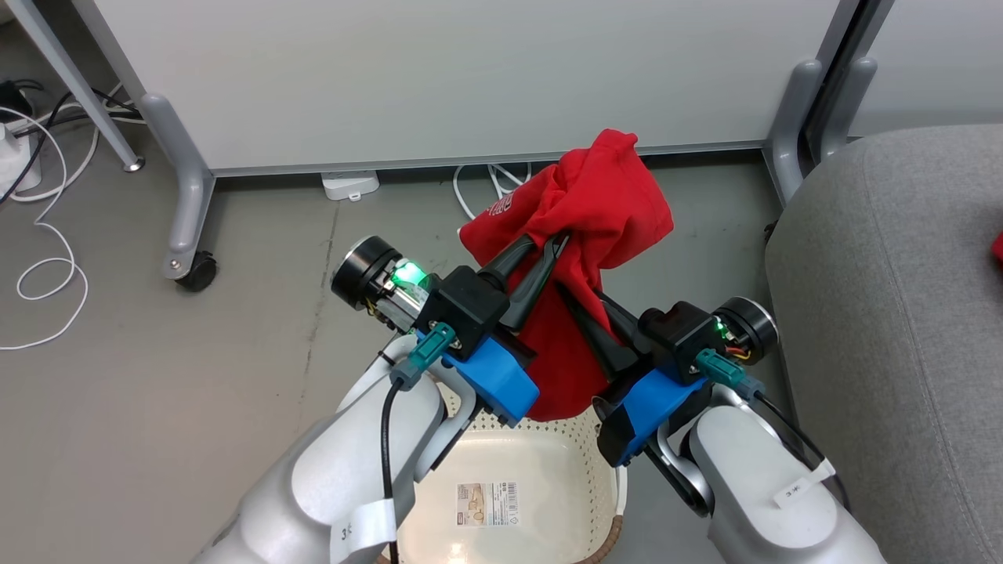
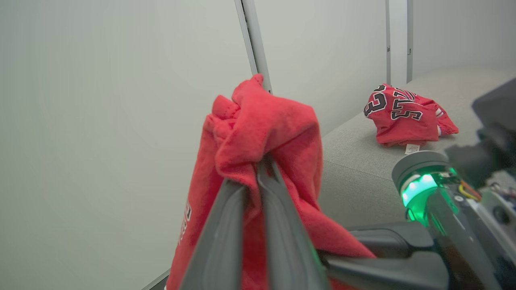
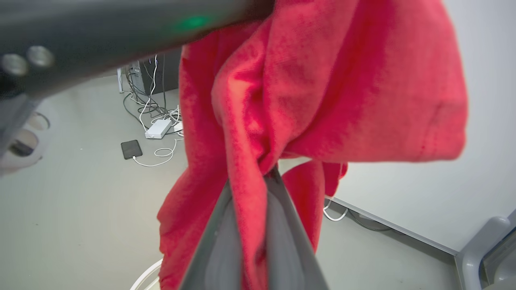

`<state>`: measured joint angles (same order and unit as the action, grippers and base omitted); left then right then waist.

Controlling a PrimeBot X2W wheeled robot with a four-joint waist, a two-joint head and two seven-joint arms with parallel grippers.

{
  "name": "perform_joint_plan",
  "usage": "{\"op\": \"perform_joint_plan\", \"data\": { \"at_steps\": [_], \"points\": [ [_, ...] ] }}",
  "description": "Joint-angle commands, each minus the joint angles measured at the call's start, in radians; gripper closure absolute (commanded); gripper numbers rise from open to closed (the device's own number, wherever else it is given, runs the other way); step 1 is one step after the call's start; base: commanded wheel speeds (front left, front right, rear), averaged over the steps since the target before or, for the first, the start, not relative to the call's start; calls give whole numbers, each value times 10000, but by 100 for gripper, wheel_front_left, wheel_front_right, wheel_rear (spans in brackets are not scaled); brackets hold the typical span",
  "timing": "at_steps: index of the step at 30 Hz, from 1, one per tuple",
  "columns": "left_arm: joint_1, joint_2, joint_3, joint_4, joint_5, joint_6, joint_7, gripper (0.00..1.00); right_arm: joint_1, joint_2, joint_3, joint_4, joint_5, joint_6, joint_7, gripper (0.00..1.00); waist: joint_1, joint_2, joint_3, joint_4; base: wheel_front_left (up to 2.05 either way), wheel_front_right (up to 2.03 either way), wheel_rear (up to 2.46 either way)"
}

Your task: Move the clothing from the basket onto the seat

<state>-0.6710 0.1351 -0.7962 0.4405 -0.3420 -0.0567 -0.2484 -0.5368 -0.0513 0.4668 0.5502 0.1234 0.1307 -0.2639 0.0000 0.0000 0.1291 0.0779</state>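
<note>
Above the basket (image 1: 584,470), you have the plain red garment (image 1: 607,196) hanging clear of the rim, bunched between both arms. Your left gripper (image 1: 550,246) is clamped on its upper folds. Your right gripper (image 1: 574,300) is pinched tight on the cloth lower down. A barcode sticker (image 1: 487,503) shows on the basket floor. The "33" jersey (image 2: 403,117) lies crumpled on the grey seat (image 1: 901,313).
</note>
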Motion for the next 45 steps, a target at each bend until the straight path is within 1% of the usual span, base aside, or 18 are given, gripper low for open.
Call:
{"op": "perform_joint_plan", "data": {
  "at_steps": [1, 5, 6, 7, 20, 25, 29, 30, 35, 45],
  "points": [
    [-76, 50, -46, 30, -20, 41, -31, 100, 45, 17, -13, -68, 61, 1, -7, 100, 0, 0, 1, -3, 0, 0, 0],
    [-79, 56, -66, 60, -41, 51, -52, 100, 53, 17, 8, -118, 99, 1, -7, 100, 0, 0, 25, -13, 0, 0, 0],
    [-78, 50, -56, 75, -62, 81, -55, 95, 51, 17, 12, -129, 109, 1, -7, 100, 0, 0, 33, -14, 0, 0, 0],
    [-83, 43, -42, 99, -65, 117, -57, 0, 46, 17, 15, -137, 122, 1, -9, 100, 0, 0, 39, -16, 0, 0, 0],
    [-79, 56, -90, 209, -95, 253, -98, 0, 92, 17, -59, -242, 188, 1, -7, 100, 0, 0, 18, -58, 0, 0, 0],
    [-42, 87, -117, 160, -94, 291, -100, 0, 141, 15, -242, -464, 100, 1, -7, 100, 0, 0, 84, -245, 0, 0, 0],
    [-53, 142, -150, 64, -79, 307, -108, 0, 192, 10, -536, -696, -29, 1, -8, 100, 0, 0, 243, -581, 0, 0, 0],
    [-86, 170, -169, 25, -75, 315, -100, 0, 207, 12, -736, -813, -100, 1, -8, 100, 0, 0, 352, -788, 0, 0, 0],
    [-177, 243, -269, -47, -9, 286, -45, 0, 243, 12, -1337, -1116, -281, 1, -7, 100, 0, 0, 625, -1383, 0, 0, 0],
    [-307, 285, -532, -146, 76, 239, 2, 0, 640, 12, -2953, -1917, -603, 1, -8, 100, 0, 0, 1049, -2669, 0, 0, 0]
  ]
}}
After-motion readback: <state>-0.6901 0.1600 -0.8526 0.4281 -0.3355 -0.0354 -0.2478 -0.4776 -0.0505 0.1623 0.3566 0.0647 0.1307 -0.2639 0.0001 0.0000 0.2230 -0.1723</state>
